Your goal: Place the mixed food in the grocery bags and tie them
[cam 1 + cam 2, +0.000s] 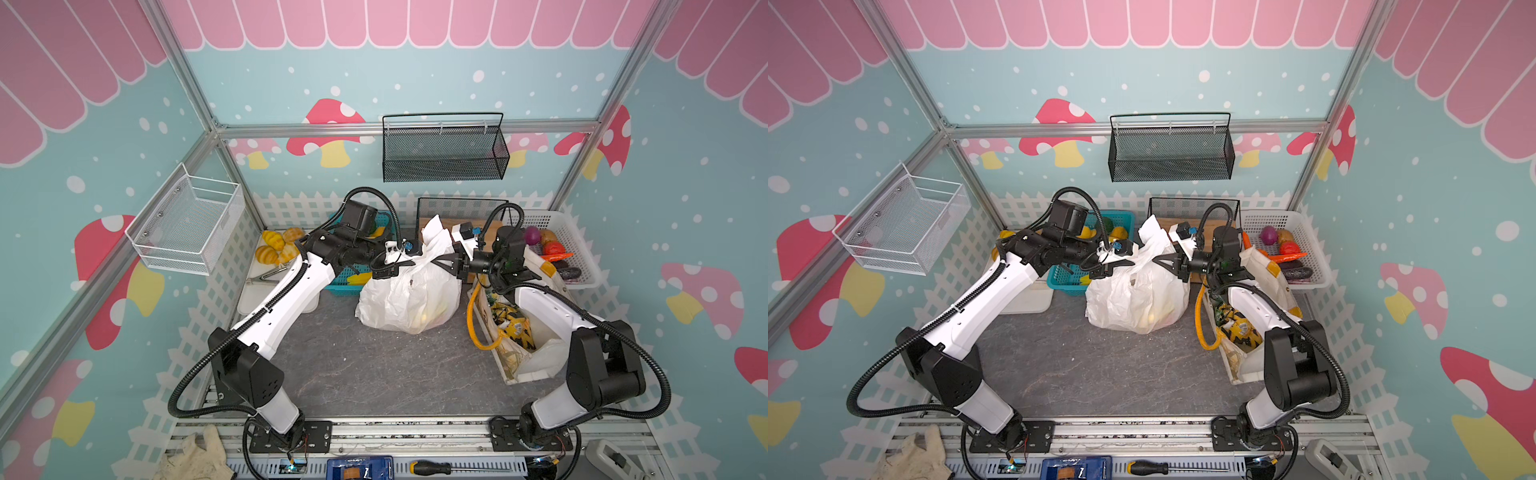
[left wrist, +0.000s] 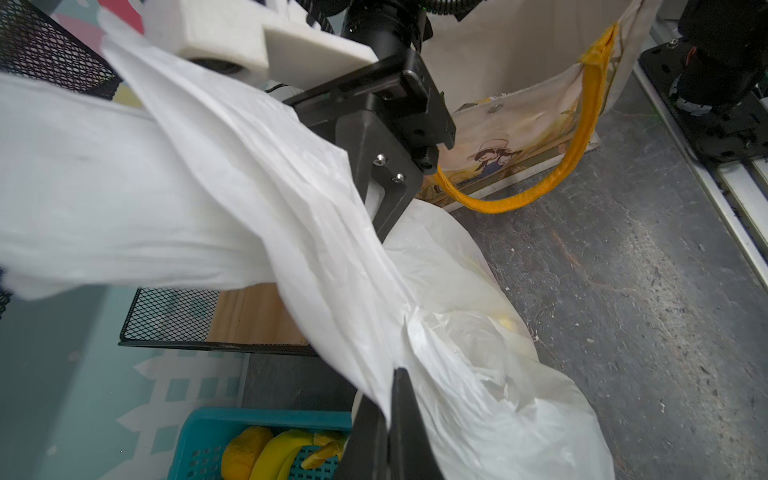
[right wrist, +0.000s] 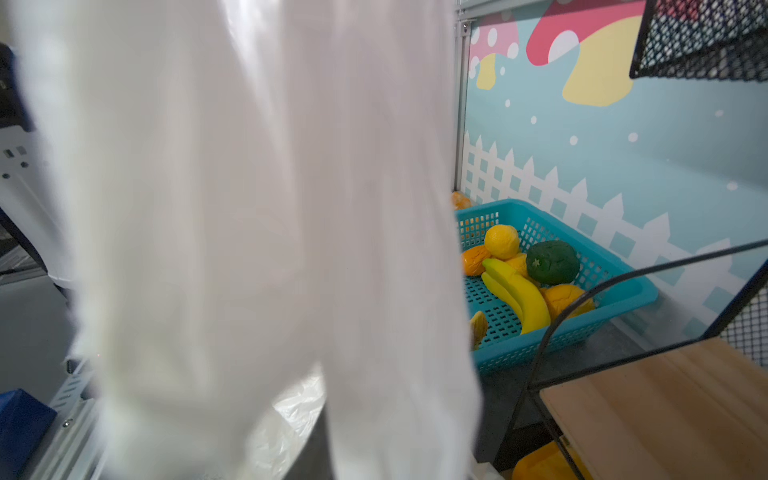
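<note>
The white plastic grocery bag (image 1: 409, 303) (image 1: 1133, 299) stands mid-table with yellowish food showing through it. Its handles rise between both grippers. My left gripper (image 1: 409, 262) (image 2: 384, 399) is shut on a twisted handle strip of the bag (image 2: 478, 353). My right gripper (image 1: 438, 260) faces it from the right against the other handle; loose plastic (image 3: 249, 208) covers its jaws. The cream canvas tote (image 1: 519, 357) stands at the right with yellow-and-black snack packets (image 1: 513, 324) inside. Bananas (image 3: 515, 291) and oranges (image 3: 565, 299) lie in the teal basket (image 3: 623, 299).
A white tray (image 1: 249, 299) with bread rolls (image 1: 274, 245) sits at the back left. A white basket (image 1: 582, 266) of vegetables is at the back right. A black mesh rack (image 1: 457, 208) with a wooden board stands behind the bag. The tote's mustard handle (image 1: 473, 316) hangs outward.
</note>
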Controlling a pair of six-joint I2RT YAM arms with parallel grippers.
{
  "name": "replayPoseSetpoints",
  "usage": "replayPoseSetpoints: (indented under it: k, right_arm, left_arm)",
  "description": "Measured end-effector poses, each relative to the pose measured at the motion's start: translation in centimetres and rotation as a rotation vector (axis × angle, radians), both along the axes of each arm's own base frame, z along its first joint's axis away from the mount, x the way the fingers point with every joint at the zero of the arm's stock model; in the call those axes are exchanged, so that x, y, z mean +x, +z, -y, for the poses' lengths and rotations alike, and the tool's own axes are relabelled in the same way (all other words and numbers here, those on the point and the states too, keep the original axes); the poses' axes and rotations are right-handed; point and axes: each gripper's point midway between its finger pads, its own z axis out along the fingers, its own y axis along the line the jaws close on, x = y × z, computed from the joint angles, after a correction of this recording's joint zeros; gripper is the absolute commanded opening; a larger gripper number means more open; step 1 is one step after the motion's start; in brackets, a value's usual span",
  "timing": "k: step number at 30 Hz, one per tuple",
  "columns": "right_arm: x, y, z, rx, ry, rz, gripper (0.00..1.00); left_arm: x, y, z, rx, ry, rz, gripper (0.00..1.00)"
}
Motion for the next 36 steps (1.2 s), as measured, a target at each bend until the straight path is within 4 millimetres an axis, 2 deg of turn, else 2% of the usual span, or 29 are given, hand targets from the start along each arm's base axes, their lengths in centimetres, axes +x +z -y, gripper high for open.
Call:
replayPoseSetpoints:
  k: [5, 12, 21, 28, 32, 36]
  right_arm:
    - [-0.2, 1.3, -0.2, -0.007, 0.032, 0.092, 0.38]
    - [-1.0, 1.5, -0.3, -0.018, 0.087, 0.158, 0.53]
    - [-1.4, 3.0, -0.5, -0.009, 0.126, 0.213, 0.6]
    - [-1.7, 3.1, -0.5, -0.002, 0.145, 0.2, 0.71]
    - [-1.8, 3.4, -0.6, 0.009, 0.149, 0.189, 0.7]
    - [-1.7, 3.9, -0.6, 0.023, 0.143, 0.185, 0.55]
  left_arm:
    - [0.1, 0.2, -0.3, 0.052, -0.011, 0.017, 0.0]
    - [0.8, 0.7, -0.3, 0.105, -0.009, 0.052, 0.0]
    - [1.4, 0.4, -0.3, 0.17, 0.007, 0.085, 0.0]
    - [2.1, 0.3, -0.2, 0.202, 0.025, 0.112, 0.0]
    - [2.4, 0.0, 0.1, 0.222, 0.032, 0.119, 0.0]
    - [2.7, -0.3, 0.2, 0.237, 0.039, 0.123, 0.0]
